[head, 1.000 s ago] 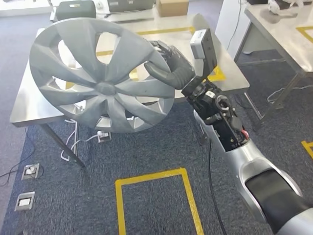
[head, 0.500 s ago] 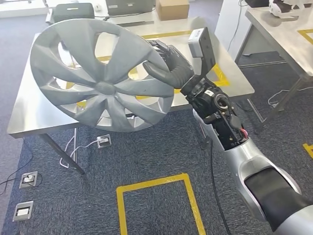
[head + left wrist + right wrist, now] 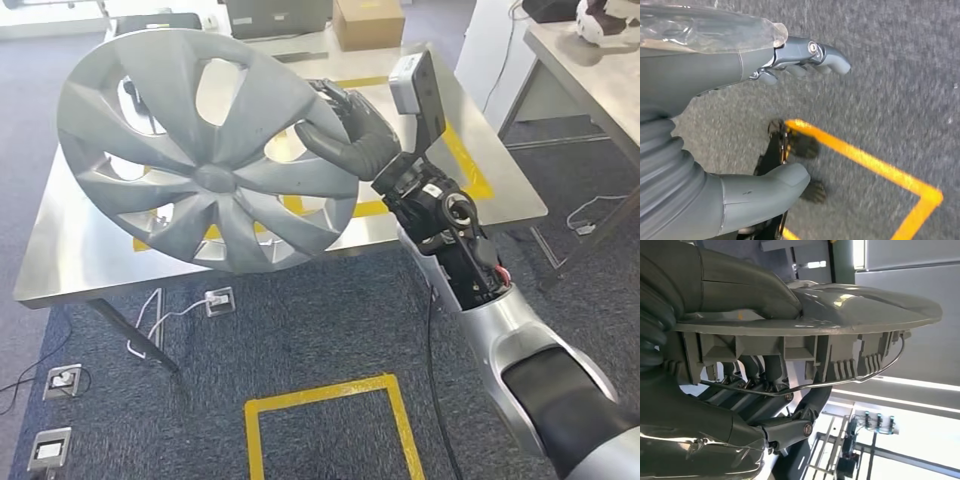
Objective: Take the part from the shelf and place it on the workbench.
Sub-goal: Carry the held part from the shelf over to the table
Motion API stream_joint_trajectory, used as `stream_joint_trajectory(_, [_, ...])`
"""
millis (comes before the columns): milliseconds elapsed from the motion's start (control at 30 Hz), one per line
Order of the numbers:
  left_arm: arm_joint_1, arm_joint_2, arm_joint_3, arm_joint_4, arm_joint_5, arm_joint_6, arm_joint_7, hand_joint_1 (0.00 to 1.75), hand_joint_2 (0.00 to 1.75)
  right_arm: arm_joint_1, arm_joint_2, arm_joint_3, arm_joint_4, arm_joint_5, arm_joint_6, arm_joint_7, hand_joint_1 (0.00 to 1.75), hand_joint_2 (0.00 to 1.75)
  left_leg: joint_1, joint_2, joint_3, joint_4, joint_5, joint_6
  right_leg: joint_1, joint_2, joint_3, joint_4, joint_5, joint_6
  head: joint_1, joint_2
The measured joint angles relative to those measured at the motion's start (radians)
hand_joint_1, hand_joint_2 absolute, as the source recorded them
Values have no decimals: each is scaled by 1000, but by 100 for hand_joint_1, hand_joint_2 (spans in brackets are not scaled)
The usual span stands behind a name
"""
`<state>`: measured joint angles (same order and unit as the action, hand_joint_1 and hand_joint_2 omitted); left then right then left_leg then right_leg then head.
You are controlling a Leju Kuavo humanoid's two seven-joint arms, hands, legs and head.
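Note:
The part is a large grey wheel cover [image 3: 207, 150] with curved spokes, tilted face up above the near edge of the steel workbench [image 3: 60, 250]. My right hand [image 3: 355, 135] grips its right rim, thumb on the face and fingers behind. In the right wrist view the cover's rim [image 3: 810, 322] runs edge-on, pinched between the thumb and the dark fingers [image 3: 768, 400] under its ribbed back. My left hand [image 3: 764, 115] hangs over the dark carpet with thumb and fingers apart and nothing in it.
Yellow tape marks lie on the workbench [image 3: 460, 160] and a yellow tape square on the carpet [image 3: 332, 420]. A cardboard box [image 3: 368, 22] and dark cases stand at the bench's far edge. Another table [image 3: 589, 80] stands at the right. Floor sockets and cables [image 3: 60, 380] lie under the bench.
The whole view has shifted: the workbench now lies closer and lower in the picture. The wheel cover stays in my right hand's grip, now further over the bench.

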<state>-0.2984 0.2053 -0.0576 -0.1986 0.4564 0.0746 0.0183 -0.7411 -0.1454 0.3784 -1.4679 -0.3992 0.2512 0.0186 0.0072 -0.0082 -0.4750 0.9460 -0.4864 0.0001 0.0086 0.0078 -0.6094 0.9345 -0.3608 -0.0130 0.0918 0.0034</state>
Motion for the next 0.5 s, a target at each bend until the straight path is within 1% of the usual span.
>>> stream_joint_trajectory(33, [-1, 0, 0, 0, 1, 0, 0, 0, 175, -3, 0, 0, -1, 0, 0, -1, 175, 175, 1, 1, -6, 20, 3, -4, -2, 0, 10, -4, -3, -5, 0, 0])
stream_joint_trajectory(67, [-2, 0, 0, 0, 1, 0, 0, 0, 175, -6, 0, 0, -1, 0, 1, -1, 175, 175, 1, 1, -26, 57, 3, -8, -4, 0, 21, -9, -8, -10, -2, 0])
stream_joint_trajectory(100, [-3, 1, 0, 0, 2, 0, 0, 0, 175, -9, 0, 0, -1, 0, 1, -2, 175, 175, 2, 2, -61, 114, -3, -12, -6, 0, 32, -13, -13, -15, -4, 0])
stream_joint_trajectory(133, [-3, 1, 0, 0, 2, 0, -1, 0, 175, -11, 0, 0, -1, 0, 1, -4, 175, 175, 4, 2, -107, 181, -17, -17, -6, 0, 40, -14, -20, -18, -6, 0])
stream_joint_trajectory(167, [-2, 2, 0, 0, 2, 0, -1, 0, 175, -13, 0, 1, -1, 0, 1, -5, 175, 175, 5, 2, -158, 244, -41, -22, -7, 0, 48, -15, -29, -21, -8, 0])
stream_joint_trajectory(200, [0, 3, 0, 0, 3, 0, -1, 0, 175, -13, 1, 1, -1, 0, 1, -6, 175, 175, 6, 2, -202, 288, -68, -25, -7, 1, 58, -15, -39, -21, -10, 0])
stream_joint_trajectory(233, [2, 2, 0, 0, 4, 0, -1, 0, 175, -13, 1, 2, 0, 0, 2, -7, 175, 175, 8, 2, -232, 302, -85, -28, -7, 2, 70, -15, -50, -20, -10, 0])
stream_joint_trajectory(267, [4, 2, 0, 0, 3, -1, -1, 0, 175, -12, 1, 2, 1, 0, 1, -6, 175, 175, 9, 3, -246, 283, -84, -28, -8, 3, 84, -14, -62, -18, -10, 0])
stream_joint_trajectory(300, [6, 2, 0, 0, 2, -1, -1, 0, 175, -12, 1, 3, 1, 0, 0, -5, 175, 175, 10, 3, -245, 234, -55, -28, -8, 3, 100, -14, -75, -16, -11, 0])
stream_joint_trajectory(367, [6, 3, -1, 0, -2, -2, -1, 0, 175, -11, 1, 4, 2, 1, -5, -5, 175, 175, 9, 3, -227, 94, 61, -24, -6, 4, 126, -11, -102, -9, -14, 0])
stream_joint_trajectory(400, [6, 4, -3, 0, -4, -3, -1, 0, 175, -11, 1, 4, 2, 0, -9, -6, 175, 175, 8, 4, -218, 42, 113, -20, -4, 6, 134, -9, -116, -3, -17, 0])
stream_joint_trajectory(433, [6, 4, -6, 0, -7, -4, 0, 0, 175, -10, 1, 5, 1, 0, -12, -6, 175, 175, 6, 4, -211, 10, 145, -14, -2, 7, 143, -6, -130, 2, -18, 0])
stream_joint_trajectory(467, [6, 4, -10, 0, -9, -4, 0, 0, 175, -9, 1, 6, 0, 1, -16, -6, 175, 175, 5, 4, -205, -3, 152, -8, 0, 8, 151, 3, -136, 8, -18, 0])
stream_joint_trajectory(500, [3, 4, -13, 0, -10, -4, 0, 0, 175, -9, 0, 6, -1, 1, -19, -5, 175, 175, 5, 3, -193, 1, 150, 0, 1, 9, 155, 13, -138, 14, -16, 0])
